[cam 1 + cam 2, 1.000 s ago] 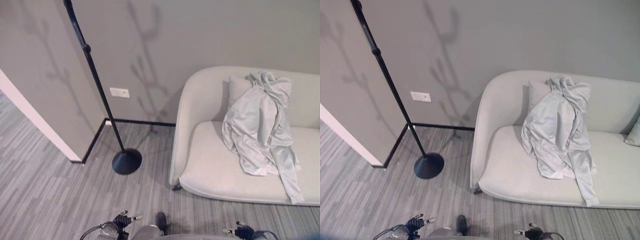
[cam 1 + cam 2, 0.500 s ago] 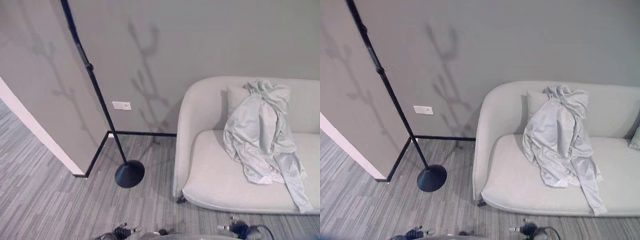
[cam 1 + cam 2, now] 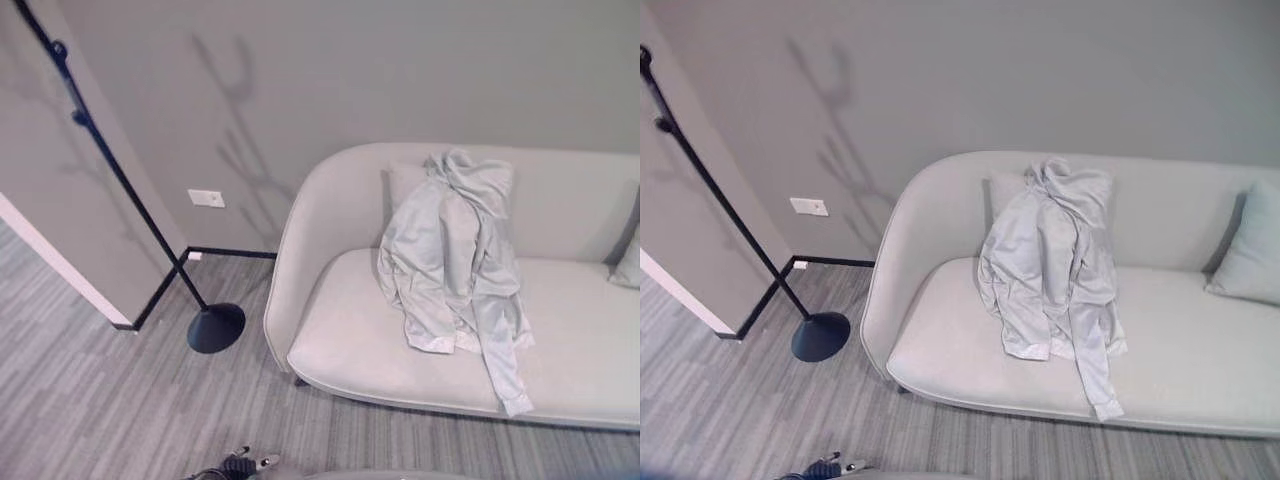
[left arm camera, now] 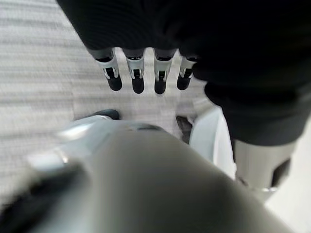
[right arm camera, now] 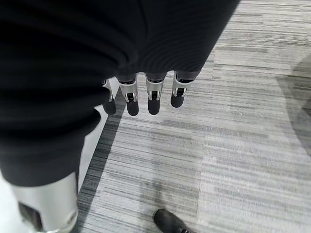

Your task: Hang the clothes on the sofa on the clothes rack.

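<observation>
Rack (image 3: 120, 190) first: a thin black clothes rack stands far to the left, by the corner of the grey wall (image 3: 400, 70). Its pole leans up and out past the top of the view. Its round black base (image 3: 215, 327) sits flat on the striped grey floor (image 3: 90, 400). A small white plate (image 3: 205, 198) is on the wall near the pole.

Next to the right is the sofa (image 3: 340, 350). It is pale and rounded, and it stands against the wall, a little way from the rack's base. A light grey jacket (image 3: 450, 260) lies on the sofa. Its top is bunched up on a cushion (image 3: 400, 185) at the sofa's back. The rest hangs down over the seat, and one sleeve (image 3: 503, 360) reaches close to the front edge. No hand touches the jacket. At the far right is another cushion (image 3: 1252, 250), in the sofa's corner.

The left hand (image 4: 141, 73) hangs low with its fingers straight and apart, holding nothing. The right hand (image 5: 150, 92) hangs over the floor the same way, fingers straight and empty.
</observation>
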### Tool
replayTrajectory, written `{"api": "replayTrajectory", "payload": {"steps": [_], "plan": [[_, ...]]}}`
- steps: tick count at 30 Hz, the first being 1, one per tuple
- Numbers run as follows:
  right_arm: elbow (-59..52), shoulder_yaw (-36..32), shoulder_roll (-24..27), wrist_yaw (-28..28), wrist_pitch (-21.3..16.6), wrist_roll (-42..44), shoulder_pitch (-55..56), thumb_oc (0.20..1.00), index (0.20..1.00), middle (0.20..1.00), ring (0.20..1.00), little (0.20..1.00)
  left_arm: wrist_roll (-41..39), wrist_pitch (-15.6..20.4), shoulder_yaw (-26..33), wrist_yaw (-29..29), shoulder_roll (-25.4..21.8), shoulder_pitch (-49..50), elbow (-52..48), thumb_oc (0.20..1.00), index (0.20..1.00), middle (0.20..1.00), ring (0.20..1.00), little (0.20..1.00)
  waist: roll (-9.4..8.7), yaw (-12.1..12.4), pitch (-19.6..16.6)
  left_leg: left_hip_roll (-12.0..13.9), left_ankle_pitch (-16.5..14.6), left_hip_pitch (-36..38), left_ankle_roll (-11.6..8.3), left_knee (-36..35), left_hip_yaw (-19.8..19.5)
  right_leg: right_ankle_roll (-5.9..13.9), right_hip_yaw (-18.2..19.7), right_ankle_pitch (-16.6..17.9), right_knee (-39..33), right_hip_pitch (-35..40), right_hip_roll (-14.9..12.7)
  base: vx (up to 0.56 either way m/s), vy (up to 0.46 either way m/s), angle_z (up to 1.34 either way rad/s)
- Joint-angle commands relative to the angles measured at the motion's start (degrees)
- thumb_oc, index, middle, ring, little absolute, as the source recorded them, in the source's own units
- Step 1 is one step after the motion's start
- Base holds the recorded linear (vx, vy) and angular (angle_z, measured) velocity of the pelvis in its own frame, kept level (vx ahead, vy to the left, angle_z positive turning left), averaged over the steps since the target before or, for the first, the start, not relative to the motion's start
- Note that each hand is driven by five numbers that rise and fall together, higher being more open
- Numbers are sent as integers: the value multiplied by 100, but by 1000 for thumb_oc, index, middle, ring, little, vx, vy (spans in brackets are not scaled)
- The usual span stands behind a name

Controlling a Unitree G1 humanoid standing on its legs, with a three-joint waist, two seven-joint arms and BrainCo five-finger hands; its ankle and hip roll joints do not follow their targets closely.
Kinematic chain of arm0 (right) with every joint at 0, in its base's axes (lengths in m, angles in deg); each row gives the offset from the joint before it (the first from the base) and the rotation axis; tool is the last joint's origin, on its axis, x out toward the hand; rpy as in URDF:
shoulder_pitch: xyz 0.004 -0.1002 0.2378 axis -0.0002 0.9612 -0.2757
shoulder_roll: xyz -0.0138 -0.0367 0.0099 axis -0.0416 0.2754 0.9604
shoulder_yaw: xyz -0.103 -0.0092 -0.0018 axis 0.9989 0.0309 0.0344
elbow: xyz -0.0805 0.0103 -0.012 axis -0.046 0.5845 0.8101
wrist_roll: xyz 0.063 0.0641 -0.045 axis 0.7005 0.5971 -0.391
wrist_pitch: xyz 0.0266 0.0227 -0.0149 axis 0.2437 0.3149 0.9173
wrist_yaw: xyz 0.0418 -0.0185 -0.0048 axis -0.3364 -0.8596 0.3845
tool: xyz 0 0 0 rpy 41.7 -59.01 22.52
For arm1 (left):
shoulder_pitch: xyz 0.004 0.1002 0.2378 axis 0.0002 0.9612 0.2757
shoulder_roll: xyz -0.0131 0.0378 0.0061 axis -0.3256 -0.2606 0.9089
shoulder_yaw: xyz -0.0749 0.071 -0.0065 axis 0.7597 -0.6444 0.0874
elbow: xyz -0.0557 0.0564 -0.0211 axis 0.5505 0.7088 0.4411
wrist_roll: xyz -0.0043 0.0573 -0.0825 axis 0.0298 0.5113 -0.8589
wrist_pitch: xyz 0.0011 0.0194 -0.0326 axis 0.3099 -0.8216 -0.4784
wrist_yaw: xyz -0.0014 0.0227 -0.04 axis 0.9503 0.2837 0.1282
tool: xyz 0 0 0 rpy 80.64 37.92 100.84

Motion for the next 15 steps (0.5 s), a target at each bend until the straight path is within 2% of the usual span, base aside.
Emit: {"api": "replayTrajectory", "payload": {"steps": [1,3,4,6,8,9,11,15], "plan": [[-109,304,-344,-28,-81,79,-749,1000,1000,1000,1000,1000,-65,121,-11,2,-49,-509,95,1000,1000,1000,1000,1000,138,275,269,-377,602,-596,359,-482,279,145,611,142,-322,50,-70,103,-182,-63],[-168,382,-447,-24,-88,128,-845,1000,1000,1000,1000,1000,-42,110,-46,22,-54,-560,227,1000,1000,1000,1000,1000,113,417,346,-601,435,-1030,388,-482,302,100,693,137,-322,121,42,82,-94,-37],[-167,382,-450,-25,-88,129,-846,1000,1000,1000,1000,1000,-42,111,-45,22,-56,-562,229,1000,1000,1000,1000,1000,105,420,351,-608,430,-1022,390,-482,308,104,697,131,-322,127,34,103,-56,-23],[-134,472,-562,-19,-102,172,-964,1000,1000,1000,1000,1000,-32,106,-62,31,-38,-655,323,1000,1000,1000,1000,1000,87,575,414,-732,277,-1504,403,-482,389,84,715,104,-322,217,108,212,-35,-9],[-97,538,-674,28,-84,161,-969,1000,1000,1000,1000,1000,3,102,-38,19,-30,-642,456,1000,1000,1000,1000,1000,125,645,354,-725,286,-1436,391,-482,415,74,712,88,-322,294,143,261,16,13],[-74,585,-738,54,-73,139,-960,1000,1000,1000,1000,1000,53,87,-18,29,-6,-583,562,1000,1000,1000,1000,1000,182,618,234,-682,380,-1299,377,-482,420,76,696,83,-322,350,160,247,66,-24],[-10,673,-815,74,-59,75,-990,1000,1000,1000,1000,1000,141,96,-62,35,36,-530,681,1000,1000,1000,1000,1000,181,636,76,-679,546,-1170,390,-482,443,83,719,190,-322,536,121,261,78,-56],[-9,673,-816,74,-59,75,-989,1000,1000,1000,1000,1000,141,96,-62,35,36,-530,681,1000,1000,1000,1000,1000,180,640,80,-680,544,-1164,390,-482,449,84,724,189,-322,540,119,19,7,-58]]}}
